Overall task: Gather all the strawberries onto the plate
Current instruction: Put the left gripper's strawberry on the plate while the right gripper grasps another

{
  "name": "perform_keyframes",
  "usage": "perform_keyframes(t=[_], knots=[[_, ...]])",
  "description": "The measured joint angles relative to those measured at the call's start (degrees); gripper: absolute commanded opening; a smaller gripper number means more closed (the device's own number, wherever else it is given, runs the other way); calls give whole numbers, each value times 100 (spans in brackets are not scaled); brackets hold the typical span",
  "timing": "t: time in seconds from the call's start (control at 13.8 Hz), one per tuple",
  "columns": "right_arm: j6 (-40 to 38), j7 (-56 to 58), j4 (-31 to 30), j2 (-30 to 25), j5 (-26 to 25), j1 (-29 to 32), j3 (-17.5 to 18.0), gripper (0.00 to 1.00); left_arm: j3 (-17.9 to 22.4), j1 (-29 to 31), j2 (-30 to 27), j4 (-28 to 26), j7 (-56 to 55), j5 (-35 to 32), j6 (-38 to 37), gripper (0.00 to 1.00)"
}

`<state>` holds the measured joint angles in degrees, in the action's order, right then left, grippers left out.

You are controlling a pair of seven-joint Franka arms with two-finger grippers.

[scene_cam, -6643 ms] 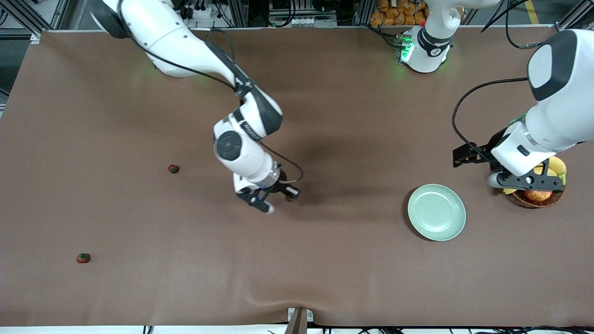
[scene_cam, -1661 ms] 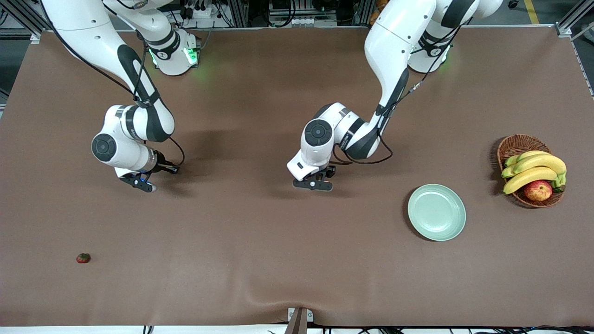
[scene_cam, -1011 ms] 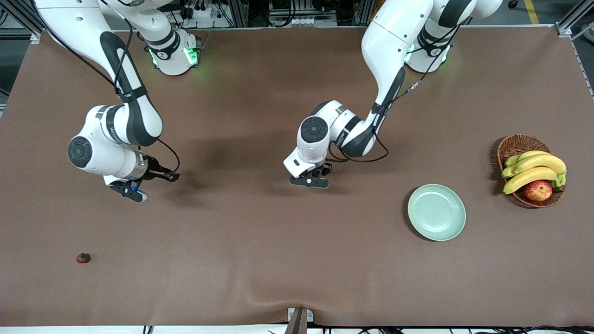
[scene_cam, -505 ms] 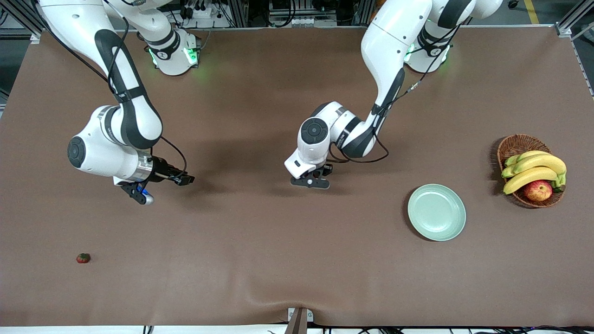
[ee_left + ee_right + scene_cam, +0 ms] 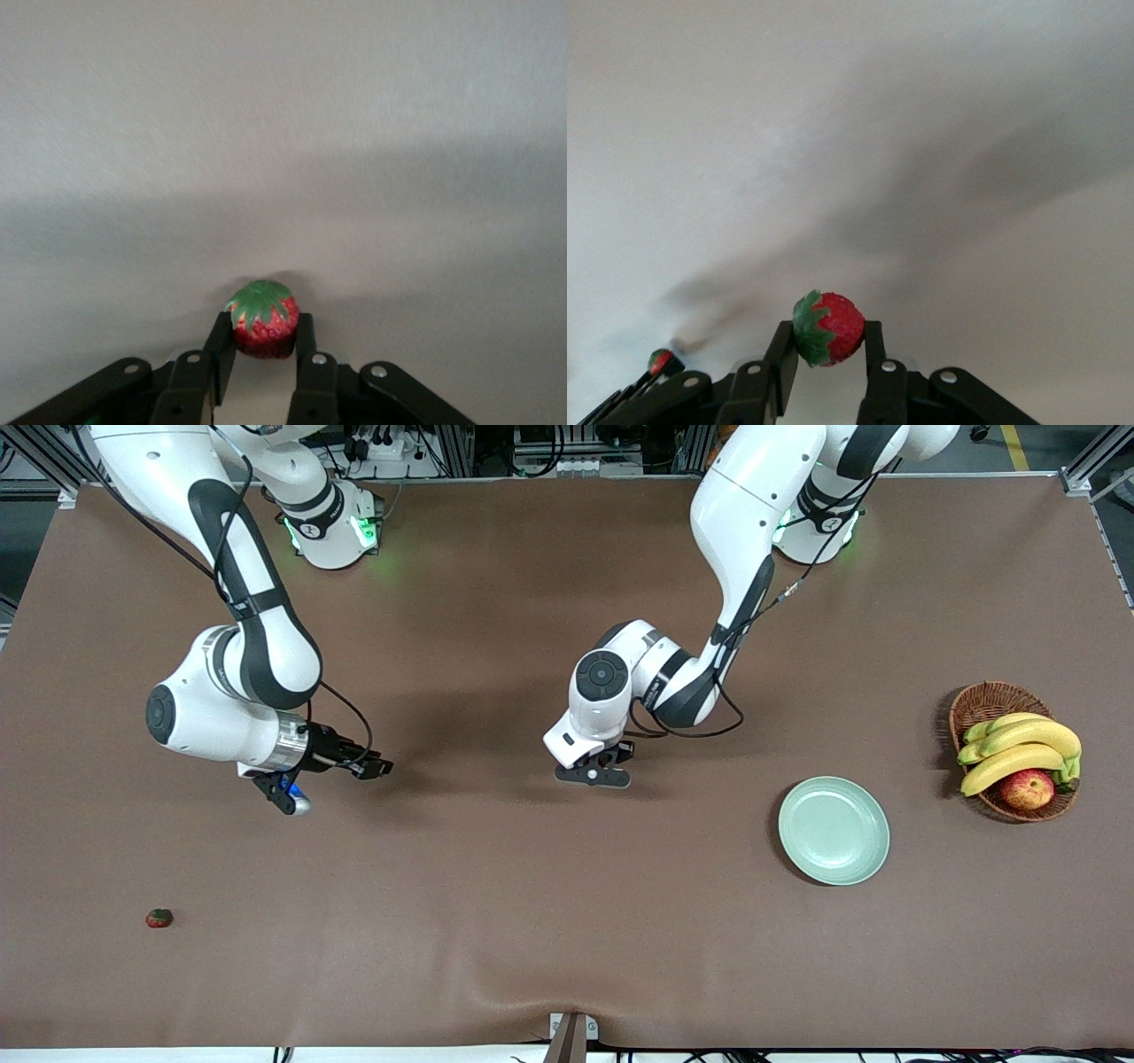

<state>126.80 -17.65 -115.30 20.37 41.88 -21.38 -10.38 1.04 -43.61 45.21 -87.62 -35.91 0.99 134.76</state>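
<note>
My left gripper (image 5: 592,774) is low at the middle of the table, shut on a red strawberry (image 5: 262,326) with a green cap that touches the cloth; its black fingers (image 5: 220,341) press both sides. My right gripper (image 5: 376,765) hangs over the table toward the right arm's end, shut on another strawberry (image 5: 830,328). A third strawberry (image 5: 159,918) lies loose near the front camera at the right arm's end. The pale green plate (image 5: 834,831) sits bare toward the left arm's end, apart from both grippers.
A brown wicker basket (image 5: 982,701) with bananas (image 5: 1019,748) and an apple (image 5: 1028,788) stands beside the plate at the left arm's end. Brown cloth (image 5: 496,903) covers the table. Both arm bases stand along the table's back edge.
The left gripper's fingers have closed on the strawberry at the table's middle. The right arm has carried its strawberry toward the right arm's end.
</note>
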Motion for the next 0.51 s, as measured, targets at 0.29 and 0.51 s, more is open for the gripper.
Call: perform_keyframes(t=[0.29,0.51], knots=[[374,-19,25,2,262,-416,5,9,103,414,-468,61,584,-270,-399,0],[620,-20,54,54,289,-651,9,9,112,1206,-929,-34,1648,-285,-696,0]])
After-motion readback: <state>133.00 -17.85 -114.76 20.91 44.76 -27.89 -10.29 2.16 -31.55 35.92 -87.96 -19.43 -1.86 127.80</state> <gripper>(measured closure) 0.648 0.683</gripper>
